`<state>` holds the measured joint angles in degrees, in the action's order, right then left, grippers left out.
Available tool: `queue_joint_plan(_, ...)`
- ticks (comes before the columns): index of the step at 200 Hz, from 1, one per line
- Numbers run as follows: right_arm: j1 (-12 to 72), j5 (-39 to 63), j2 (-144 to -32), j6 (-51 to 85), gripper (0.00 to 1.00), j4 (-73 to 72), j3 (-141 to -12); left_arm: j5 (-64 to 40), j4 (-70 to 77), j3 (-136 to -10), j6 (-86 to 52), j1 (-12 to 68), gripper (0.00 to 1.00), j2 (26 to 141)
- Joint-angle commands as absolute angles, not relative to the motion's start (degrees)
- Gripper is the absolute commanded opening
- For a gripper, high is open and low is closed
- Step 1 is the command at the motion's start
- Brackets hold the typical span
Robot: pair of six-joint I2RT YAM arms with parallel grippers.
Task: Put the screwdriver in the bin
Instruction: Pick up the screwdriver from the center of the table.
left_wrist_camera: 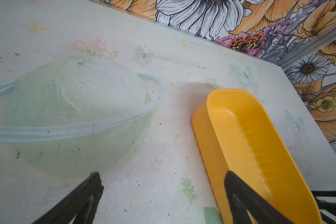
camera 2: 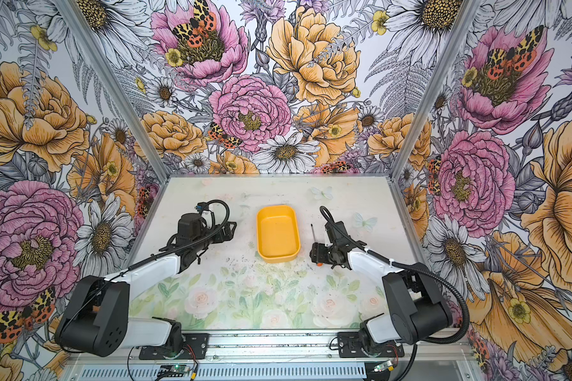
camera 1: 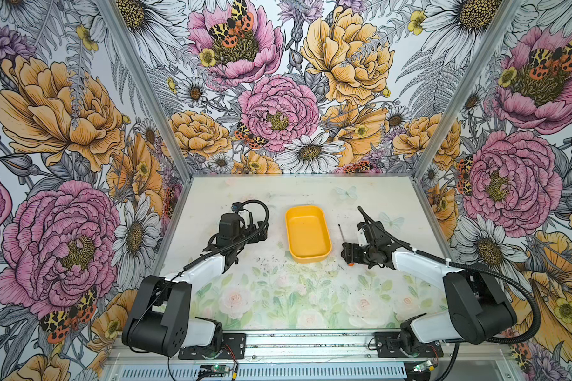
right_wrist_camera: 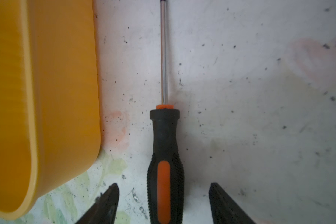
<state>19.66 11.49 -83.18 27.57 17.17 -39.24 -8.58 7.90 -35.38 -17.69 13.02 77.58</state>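
So the left claw (left_wrist_camera: 163,174) hangs with fingers apart just left of the bin (camera 1: 307,237), a plain yellow-orange tray mid-surface. Right beside that, the screwdriver (right_wrist_camera: 164,135) lies flat, with its thin shaft toward the far edge and its black-and-orange handle nearer. The right arm's bent low, and the right claw (right_wrist_camera: 163,186) is spread either side of the handle, not gripping.

We count one screwdriver (right_wrist_camera: 164,139), lying just beside the bin on its right side. We count one bin (camera 1: 307,236). There are two arms: the left arm (camera 1: 202,267) to the left of the bin and the right arm (camera 1: 420,264) to its right. Each ends in one claw, so two claws: the left claw (left_wrist_camera: 163,184) and the right claw (right_wrist_camera: 163,186). Each claw shows two fingers (right_wrist_camera: 105,205), four in all. One bench (camera 1: 278,297) carries everything.
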Motion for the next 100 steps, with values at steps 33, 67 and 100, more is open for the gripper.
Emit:
queue_joint_plan(33, 21.65, 6.34, -85.69, 27.15, 0.71, 19.01, -42.45, -8.64, 6.53, -36.47, -18.31, 13.10, 0.99, 75.68)
queue_joint_plan(67, 22.06, 4.75, -86.72, 26.39, 0.66, 20.46, -43.37, -8.76, 6.15, -36.56, -18.29, 13.10, 0.99, 75.26)
queue_joint_plan(100, 22.58, 3.79, -88.19, 25.91, 0.58, 21.03, -44.36, -9.11, 5.64, -36.85, -18.39, 13.14, 0.99, 75.06)
